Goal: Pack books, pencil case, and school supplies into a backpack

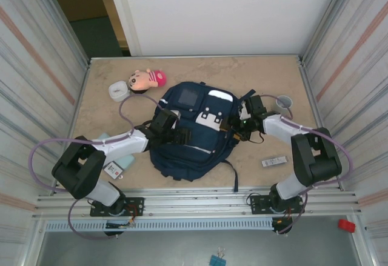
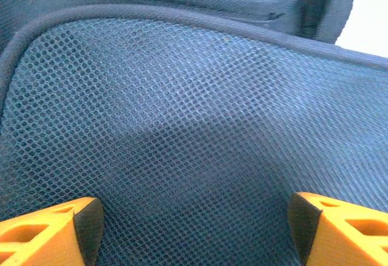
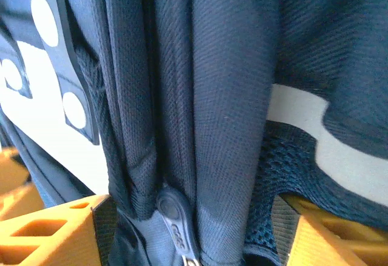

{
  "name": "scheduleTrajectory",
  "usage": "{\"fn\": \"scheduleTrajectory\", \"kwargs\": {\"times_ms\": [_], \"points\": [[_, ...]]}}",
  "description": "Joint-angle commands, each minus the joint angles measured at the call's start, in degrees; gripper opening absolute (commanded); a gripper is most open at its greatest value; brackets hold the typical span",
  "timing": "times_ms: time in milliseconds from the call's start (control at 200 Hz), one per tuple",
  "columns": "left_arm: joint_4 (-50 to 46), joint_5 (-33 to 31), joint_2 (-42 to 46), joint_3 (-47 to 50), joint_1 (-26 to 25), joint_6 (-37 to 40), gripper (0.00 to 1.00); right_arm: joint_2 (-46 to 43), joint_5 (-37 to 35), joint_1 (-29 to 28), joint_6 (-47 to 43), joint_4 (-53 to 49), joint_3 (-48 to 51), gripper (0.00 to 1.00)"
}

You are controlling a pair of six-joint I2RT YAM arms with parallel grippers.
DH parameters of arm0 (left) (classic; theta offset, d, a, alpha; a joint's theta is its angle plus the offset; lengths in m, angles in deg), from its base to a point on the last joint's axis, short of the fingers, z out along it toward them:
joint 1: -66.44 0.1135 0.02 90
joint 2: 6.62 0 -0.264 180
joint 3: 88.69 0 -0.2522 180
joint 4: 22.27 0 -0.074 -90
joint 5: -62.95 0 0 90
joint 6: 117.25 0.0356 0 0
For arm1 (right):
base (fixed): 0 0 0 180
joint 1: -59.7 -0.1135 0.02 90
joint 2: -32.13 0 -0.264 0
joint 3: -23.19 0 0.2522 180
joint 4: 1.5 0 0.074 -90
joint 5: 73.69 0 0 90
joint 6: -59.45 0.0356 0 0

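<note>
I saw left jaws and right jaws spread on the backpack (image 1: 193,148); I judged right jaws could pinch loose fabric, missing the zipper pull (image 3: 174,214), lower centre.

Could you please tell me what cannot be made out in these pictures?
Teal pad: top view, mostly under the left arm.
Card pack: top view, print too small.
Zipper pull: right wrist view, cut off by the bottom edge.
Whether the right fingers grip the backpack: right wrist view, folds fill the gap.
</note>
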Motion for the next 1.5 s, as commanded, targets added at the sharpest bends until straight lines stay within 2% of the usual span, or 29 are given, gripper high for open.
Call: {"fn": "scheduleTrajectory", "kwargs": {"times_ms": [0,110,190,266,371,411,536,616,762,882,1002,1158,1308,1353,1428,1498], "points": [[3.8,2.2,1.3,0.2,-2.4,-3.2,0.81,3.0,2.4,3.8,-1.5,8.2,-4.6,0.69],[3.6,-1.4,7.1,1.5,-3.8,-0.9,0.83,3.7,5.1,5.4,-4.1,6.9,-7.9,0.7],[2.8,-2.4,11.2,1.4,-3.8,5.2,0.85,1.3,4.8,6.0,-6.4,4.2,-8.4,0.71],[3.0,0.3,14.4,1.4,-3.8,15.2,0.85,-2.8,3.9,6.8,-8.3,1.6,-7.4,0.72],[1.4,14.3,15.6,0.5,-4.1,35.5,0.81,-10.5,3.2,7.4,-10.4,-1.1,-4.4,0.72],[-0.6,17.6,15.0,-0.6,-4.8,41.7,0.81,-13.2,3.3,7.5,-11.1,-1.8,-3.0,0.72],[-5.9,17.8,9.2,-5.0,-7.5,56.1,0.84,-20.2,3.9,7.5,-11.5,-3.1,1.0,0.72],[-7.1,15.8,4.3,-8.3,-8.4,61.6,0.87,-23.3,3.4,7.5,-11.8,-4.6,2.8,0.72],[-6.0,15.3,-3.8,-13.1,-8.7,65.7,0.89,-27.7,2.0,7.4,-11.3,-5.6,5.6,0.73],[-6.8,19.8,-8.3,-16.0,-8.9,67.9,0.91,-28.9,2.6,7.4,-11.0,-5.5,6.7,0.73],[-7.2,24.0,-9.3,-16.0,-9.1,68.7,0.92,-29.1,2.6,7.4,-11.5,-6.0,7.0,0.73],[-8.4,23.4,-10.2,-15.7,-9.7,69.1,0.93,-28.6,3.2,7.5,-11.5,-5.3,7.3,0.73],[-8.9,25.7,-9.8,-14.6,-10.1,69.1,0.94,-28.0,3.6,7.5,-11.3,-4.6,7.5,0.73],[-8.7,24.8,-9.7,-14.2,-10.3,69.0,0.94,-28.0,3.7,7.4,-11.3,-4.5,7.5,0.73],[-6.7,19.1,-10.1,-13.1,-10.7,68.2,0.93,-28.1,3.8,7.4,-11.3,-4.3,7.7,0.73],[-4.7,12.9,-11.0,-12.7,-10.8,66.7,0.86,-28.2,4.0,7.5,-11.1,-3.9,7.9,0.73]]}}
